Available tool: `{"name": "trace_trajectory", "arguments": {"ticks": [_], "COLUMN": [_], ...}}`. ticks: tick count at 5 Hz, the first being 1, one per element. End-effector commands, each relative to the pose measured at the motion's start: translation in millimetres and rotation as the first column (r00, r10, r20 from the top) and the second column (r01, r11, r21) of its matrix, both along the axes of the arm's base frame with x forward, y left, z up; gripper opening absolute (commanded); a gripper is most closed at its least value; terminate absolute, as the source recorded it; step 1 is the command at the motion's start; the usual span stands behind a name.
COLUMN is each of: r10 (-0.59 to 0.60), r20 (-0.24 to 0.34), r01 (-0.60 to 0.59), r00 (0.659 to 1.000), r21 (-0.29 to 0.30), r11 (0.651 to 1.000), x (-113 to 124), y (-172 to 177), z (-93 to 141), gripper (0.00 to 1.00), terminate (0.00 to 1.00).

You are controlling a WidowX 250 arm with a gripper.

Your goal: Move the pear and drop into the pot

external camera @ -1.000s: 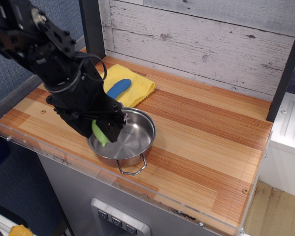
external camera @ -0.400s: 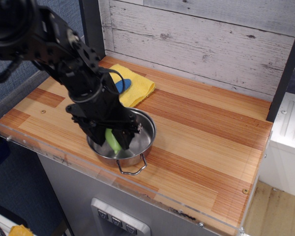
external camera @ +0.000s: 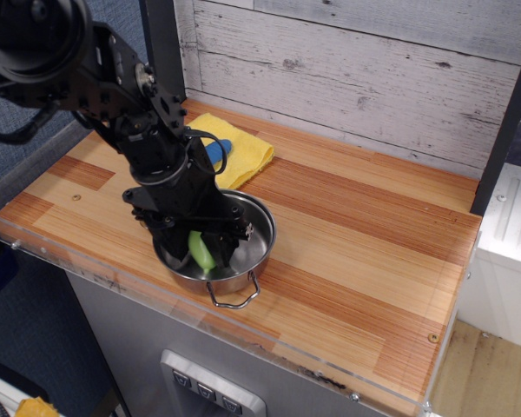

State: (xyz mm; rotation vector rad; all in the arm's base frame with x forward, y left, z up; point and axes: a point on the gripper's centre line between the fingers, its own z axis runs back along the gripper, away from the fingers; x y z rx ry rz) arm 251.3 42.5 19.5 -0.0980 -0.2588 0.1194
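The light-green pear sits between the fingers of my black gripper, which is opening. The gripper reaches down into the shiny steel pot from above, over the pot's left half, and is letting go of the pear low inside it, close to the bottom. The pot stands near the front edge of the wooden counter, with one wire loop handle pointing forward. The arm hides the pot's left rim and its far handle.
A yellow cloth lies behind the pot with a blue ridged object on it, partly hidden by the arm. A clear plastic rim runs along the counter's front edge. A plank wall stands at the back.
The gripper has carried the pear rightward from the pot's left rim to inside the pot and lowered it a little. The pot has stayed in place.
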Motion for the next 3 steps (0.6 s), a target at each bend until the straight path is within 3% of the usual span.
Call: {"name": "trace_trajectory", "arguments": {"ticks": [1,3], "r10": [0.040,0.032], "r20": [-0.015,-0.011], "r01": [-0.040,-0.032], "r00": [0.999,0.999], "r21": [0.003,-0.021], "r11": [0.999,0.999], "x": [3.5,4.1], "y": [-2.8,-0.5], "z": [9.7,17.8], "gripper": [1.00,1.00], "terminate": [0.00,0.00]}}
